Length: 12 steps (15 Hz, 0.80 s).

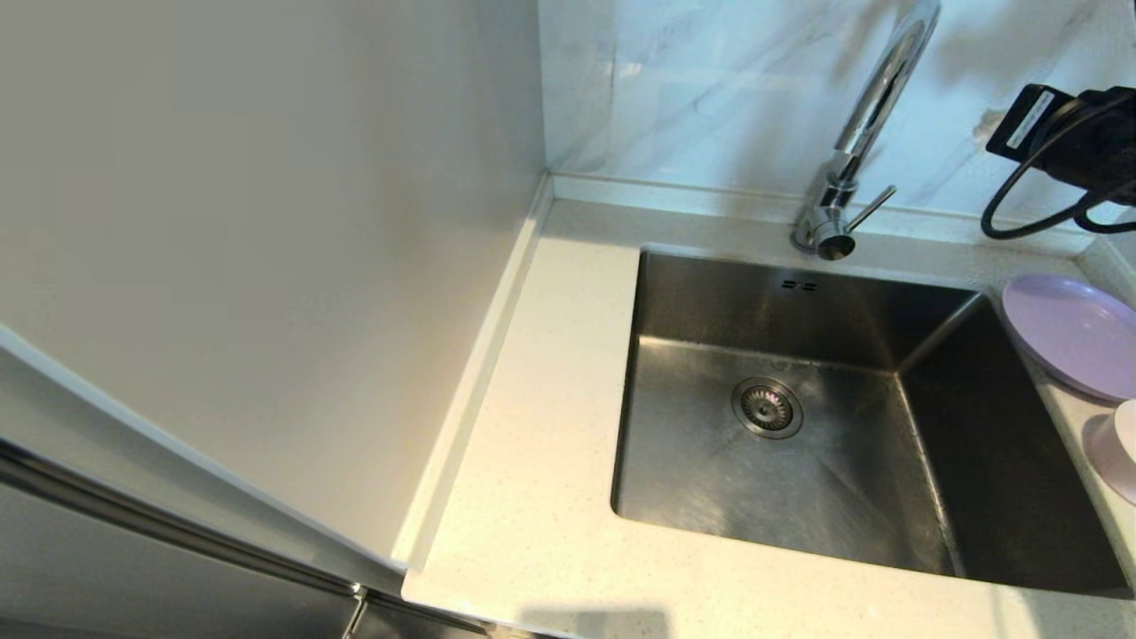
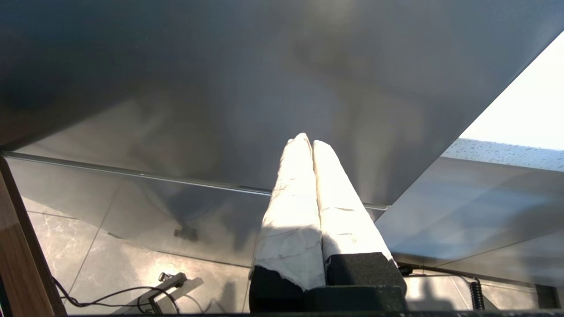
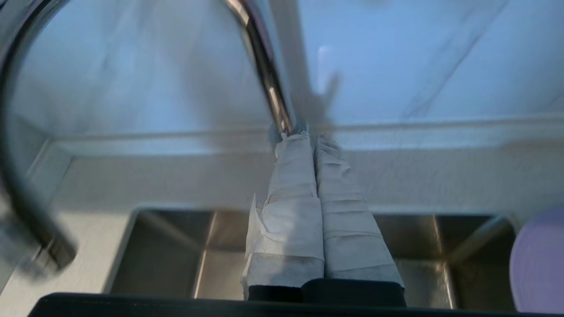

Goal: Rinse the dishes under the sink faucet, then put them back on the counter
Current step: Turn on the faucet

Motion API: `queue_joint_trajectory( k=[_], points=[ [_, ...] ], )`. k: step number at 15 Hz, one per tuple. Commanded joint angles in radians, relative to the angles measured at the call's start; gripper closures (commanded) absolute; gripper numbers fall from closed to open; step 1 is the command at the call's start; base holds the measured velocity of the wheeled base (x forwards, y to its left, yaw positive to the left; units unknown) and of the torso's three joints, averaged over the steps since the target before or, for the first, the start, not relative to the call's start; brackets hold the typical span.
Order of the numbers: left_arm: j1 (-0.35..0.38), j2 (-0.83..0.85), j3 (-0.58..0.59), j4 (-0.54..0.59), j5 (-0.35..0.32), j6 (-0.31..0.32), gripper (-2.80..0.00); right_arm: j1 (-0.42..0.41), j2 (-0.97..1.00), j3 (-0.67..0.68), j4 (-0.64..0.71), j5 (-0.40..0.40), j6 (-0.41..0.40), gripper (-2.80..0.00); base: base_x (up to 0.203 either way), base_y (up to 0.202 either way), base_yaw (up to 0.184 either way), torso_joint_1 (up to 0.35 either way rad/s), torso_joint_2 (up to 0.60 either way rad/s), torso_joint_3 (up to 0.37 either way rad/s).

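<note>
The lilac plate [image 1: 1078, 333] lies on the counter [image 1: 541, 426] right of the sink [image 1: 825, 444], and also shows in the right wrist view as the plate [image 3: 537, 264]. Only an edge of the pale pink bowl [image 1: 1120, 448] shows in front of it. The chrome faucet [image 1: 874, 98] rises behind the basin, its side lever [image 1: 870, 209] pointing right. My right gripper [image 3: 312, 137] is shut and empty, held high over the sink's back right, its tips pointing at the faucet's stem [image 3: 264, 70]. My left gripper [image 2: 307, 140] is shut and empty, parked low beside a grey cabinet panel.
A tall white side panel [image 1: 266, 222] walls off the counter's left. Marble-veined tiles [image 1: 710, 80] back the sink. The drain strainer [image 1: 767, 407] sits mid-basin, overflow slots [image 1: 800, 285] on the back wall. The right arm's black wrist and cable [image 1: 1056, 142] hang at upper right.
</note>
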<state>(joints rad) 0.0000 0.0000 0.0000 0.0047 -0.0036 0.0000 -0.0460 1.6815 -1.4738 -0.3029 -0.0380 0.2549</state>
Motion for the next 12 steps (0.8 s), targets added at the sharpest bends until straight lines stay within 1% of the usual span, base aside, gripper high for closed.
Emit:
queue_joint_trajectory(
  k=[1, 7, 10, 12],
  points=[
    [0.0, 0.0, 0.0, 0.0, 0.001, 0.0, 0.0, 0.001, 0.103, -0.082, -0.003, -0.009, 0.002, 0.0, 0.0, 0.0, 0.0, 0.0, 0.0, 0.0],
    [0.0, 0.0, 0.0, 0.0, 0.001, 0.0, 0.0, 0.002, 0.24, -0.229, 0.002, -0.012, 0.004, 0.0, 0.0, 0.0, 0.0, 0.0, 0.0, 0.0],
    [0.0, 0.0, 0.0, 0.0, 0.001, 0.0, 0.0, 0.0, 0.283, -0.262, 0.008, -0.011, 0.003, 0.0, 0.0, 0.0, 0.0, 0.0, 0.0, 0.0],
    [0.0, 0.0, 0.0, 0.0, 0.001, 0.0, 0.0, 0.0, 0.298, -0.274, 0.042, -0.01, 0.004, 0.0, 0.0, 0.0, 0.0, 0.0, 0.0, 0.0]
  ],
)
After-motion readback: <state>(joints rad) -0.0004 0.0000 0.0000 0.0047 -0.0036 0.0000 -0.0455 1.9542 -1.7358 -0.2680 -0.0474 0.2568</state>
